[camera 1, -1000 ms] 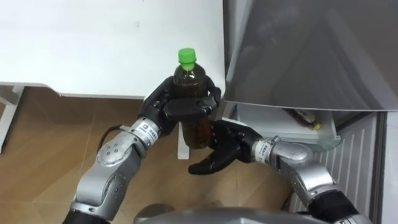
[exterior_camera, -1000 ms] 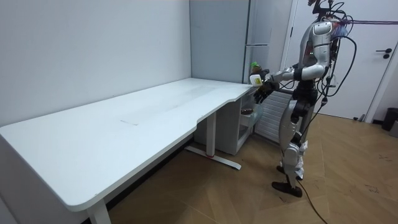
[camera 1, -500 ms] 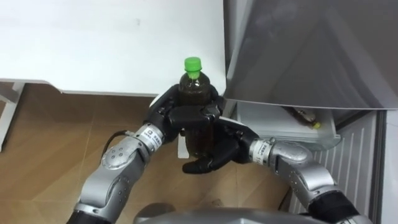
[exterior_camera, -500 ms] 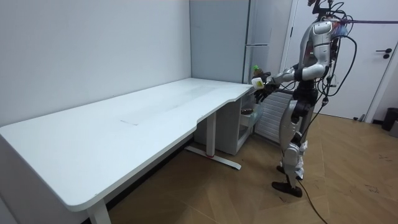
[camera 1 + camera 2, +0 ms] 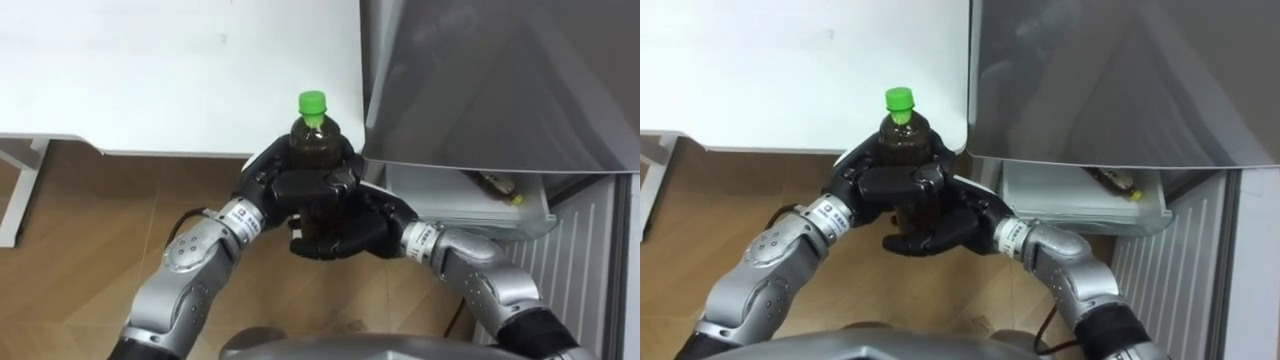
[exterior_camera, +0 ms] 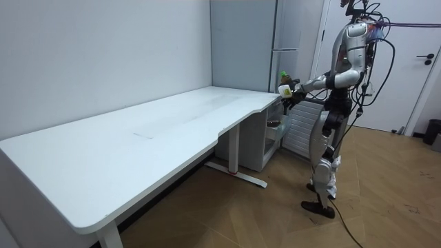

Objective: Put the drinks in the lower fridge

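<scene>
— Wood floor (image 5: 80, 230), white worktop (image 5: 150, 70) up top, grey fridge (image 5: 480, 80) on the right. So what's each robot hand doing?

— Both are on the bottle (image 5: 313, 138), the dark drink with the green cap (image 5: 312, 100). The left robot hand (image 5: 300, 185) is wrapped round its middle, fingers curled tight. The right robot hand (image 5: 352, 232) is curled round the lower part from underneath.

— Wasn't the right one loose a second ago?

— Yep, its fingers were spread wide below the bottle. Now they've closed in on it. The bottle also sits a touch lower and nearer the fridge.

— Where is it exactly?

— Upright in the air, just off the worktop's corner, right beside the fridge's edge.

— Anything in the way?

— The fridge front looms over a pulled-out drawer (image 5: 470, 205) low down, with something small lying inside, can't tell what. In the room view the robot stands at the worktop's far end by the fridge, arms out front.
</scene>
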Controlling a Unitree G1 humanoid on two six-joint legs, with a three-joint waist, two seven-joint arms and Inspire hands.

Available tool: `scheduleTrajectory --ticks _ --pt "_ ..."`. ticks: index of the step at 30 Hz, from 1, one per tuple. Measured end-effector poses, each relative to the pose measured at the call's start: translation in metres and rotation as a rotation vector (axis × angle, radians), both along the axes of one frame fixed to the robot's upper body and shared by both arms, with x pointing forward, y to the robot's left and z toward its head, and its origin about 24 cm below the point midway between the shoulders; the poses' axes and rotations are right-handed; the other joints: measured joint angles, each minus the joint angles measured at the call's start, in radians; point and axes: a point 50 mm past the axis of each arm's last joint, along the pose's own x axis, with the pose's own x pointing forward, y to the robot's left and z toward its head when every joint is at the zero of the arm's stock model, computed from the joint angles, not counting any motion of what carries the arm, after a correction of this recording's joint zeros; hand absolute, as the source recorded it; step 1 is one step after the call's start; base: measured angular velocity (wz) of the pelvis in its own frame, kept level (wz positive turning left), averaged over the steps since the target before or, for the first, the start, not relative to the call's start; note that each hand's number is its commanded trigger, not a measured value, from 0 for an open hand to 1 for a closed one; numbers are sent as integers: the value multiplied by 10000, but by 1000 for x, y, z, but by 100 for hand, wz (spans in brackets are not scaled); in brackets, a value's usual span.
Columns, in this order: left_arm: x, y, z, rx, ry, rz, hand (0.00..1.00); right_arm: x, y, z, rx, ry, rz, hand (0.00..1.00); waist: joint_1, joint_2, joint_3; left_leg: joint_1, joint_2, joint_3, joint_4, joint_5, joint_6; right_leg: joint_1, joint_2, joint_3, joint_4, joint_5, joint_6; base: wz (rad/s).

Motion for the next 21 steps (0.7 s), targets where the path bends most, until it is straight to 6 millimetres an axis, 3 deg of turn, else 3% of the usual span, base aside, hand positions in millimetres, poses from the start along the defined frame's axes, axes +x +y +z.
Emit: scheduleTrajectory --ticks 10,12,13,14,15,21 --pt "1 1 1 -219 -23 90 98 -2 5 2 94 -103 245 100 -24 38 -21 4 5 1 1 0 -1 1 5 8 2 1 -2 0" --pt "0 0 1 -198 -19 52 82 -3 5 2 42 -82 223 100 -22 40 -22 5 4 1 2 0 0 2 1 7 0 1 -1 0" --pt "0 0 1 -195 -16 50 60 -3 5 2 38 -79 232 100 -23 40 -22 6 5 1 2 0 0 2 1 8 0 1 -2 0" --pt "0 0 1 -188 -15 49 5 -3 5 2 34 -76 236 100 -24 40 -22 6 6 1 2 0 -1 2 1 7 -1 1 -2 0" --pt "0 0 1 -187 -15 49 0 -3 5 2 31 -75 235 100 -24 40 -22 6 7 1 1 0 0 2 2 7 -1 1 -2 0" --pt "1 1 1 -165 -41 24 0 -3 5 1 86 -18 195 100 -25 47 -17 120 1 1 -2 1 1 63 -6 14 0 1 -2 0"
